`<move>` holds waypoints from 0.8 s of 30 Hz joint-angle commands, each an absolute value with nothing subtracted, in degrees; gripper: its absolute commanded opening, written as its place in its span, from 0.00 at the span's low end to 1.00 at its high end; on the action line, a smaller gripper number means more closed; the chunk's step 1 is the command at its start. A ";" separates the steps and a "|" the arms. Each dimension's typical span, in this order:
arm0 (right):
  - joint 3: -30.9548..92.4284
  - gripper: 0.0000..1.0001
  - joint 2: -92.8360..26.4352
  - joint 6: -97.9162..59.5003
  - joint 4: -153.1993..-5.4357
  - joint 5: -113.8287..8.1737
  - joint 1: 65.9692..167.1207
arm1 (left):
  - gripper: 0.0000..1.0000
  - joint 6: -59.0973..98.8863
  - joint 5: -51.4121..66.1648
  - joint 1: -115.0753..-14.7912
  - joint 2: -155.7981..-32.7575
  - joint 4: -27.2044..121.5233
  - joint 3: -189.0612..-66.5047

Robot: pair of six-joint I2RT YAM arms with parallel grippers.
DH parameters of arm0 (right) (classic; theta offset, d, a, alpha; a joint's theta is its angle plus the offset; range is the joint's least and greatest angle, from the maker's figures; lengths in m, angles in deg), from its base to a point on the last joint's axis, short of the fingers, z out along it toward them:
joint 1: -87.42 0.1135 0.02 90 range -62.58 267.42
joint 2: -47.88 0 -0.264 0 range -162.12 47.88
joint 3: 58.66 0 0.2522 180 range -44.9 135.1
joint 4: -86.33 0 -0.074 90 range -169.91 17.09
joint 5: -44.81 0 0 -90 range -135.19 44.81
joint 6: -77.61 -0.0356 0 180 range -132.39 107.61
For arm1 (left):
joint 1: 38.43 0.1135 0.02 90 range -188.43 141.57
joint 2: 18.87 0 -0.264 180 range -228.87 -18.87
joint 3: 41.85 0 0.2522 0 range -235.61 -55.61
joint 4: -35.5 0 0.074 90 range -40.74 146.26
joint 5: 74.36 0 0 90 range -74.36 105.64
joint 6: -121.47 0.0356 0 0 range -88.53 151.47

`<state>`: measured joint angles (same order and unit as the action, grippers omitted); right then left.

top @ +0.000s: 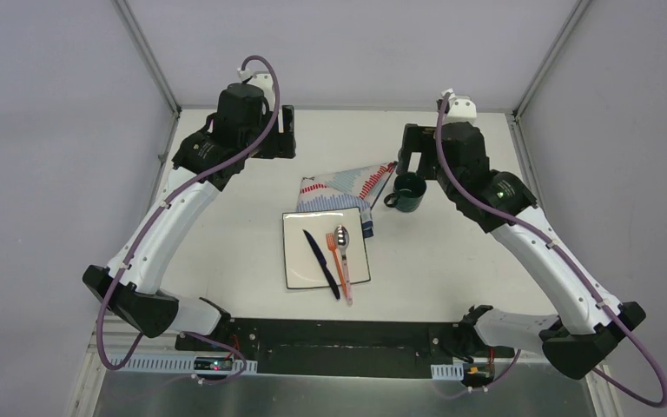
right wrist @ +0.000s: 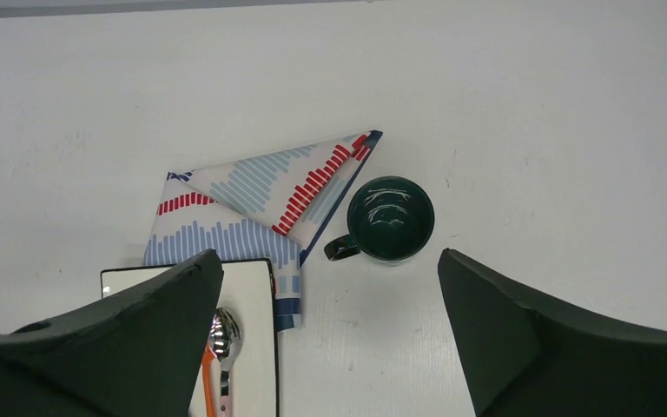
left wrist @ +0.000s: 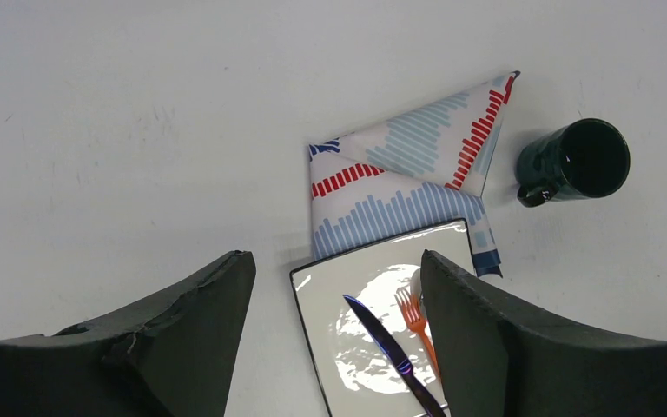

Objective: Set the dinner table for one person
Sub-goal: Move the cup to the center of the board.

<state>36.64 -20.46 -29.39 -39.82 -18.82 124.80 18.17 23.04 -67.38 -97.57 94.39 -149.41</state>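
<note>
I operated in a lab cell: bare grey walls (top: 43, 130), aluminium rails (top: 145, 52) at upper left, white dinner table (top: 252, 187).

Left arm (top: 169, 226), right arm (top: 538, 248): white links, black joints, purple cables (top: 257, 58); fingers (left wrist: 182, 339) matte black wedges.

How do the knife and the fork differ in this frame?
The knife is dark; the fork is orange. The knife lies left of the fork and slants more, with its tip pointing far-left, while the fork runs closer to straight. The knife ends in a plain blade, the fork in tines. Both lie on the plate, with their handles reaching past its near rim.
</note>
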 commanded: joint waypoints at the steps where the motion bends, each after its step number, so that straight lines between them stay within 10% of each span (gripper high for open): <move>1: 34.75 1.00 -16.94 -27.30 -43.46 -16.16 125.10 | 0.73 18.10 23.89 -68.05 -95.75 93.90 -148.91; 24: 30.08 1.00 -12.18 -25.76 -47.57 -12.48 125.12 | 0.73 18.19 24.23 -68.05 -96.34 93.84 -148.66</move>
<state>30.74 -14.09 -25.96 -44.17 -14.25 124.80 18.20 23.08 -67.38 -97.31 94.61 -148.45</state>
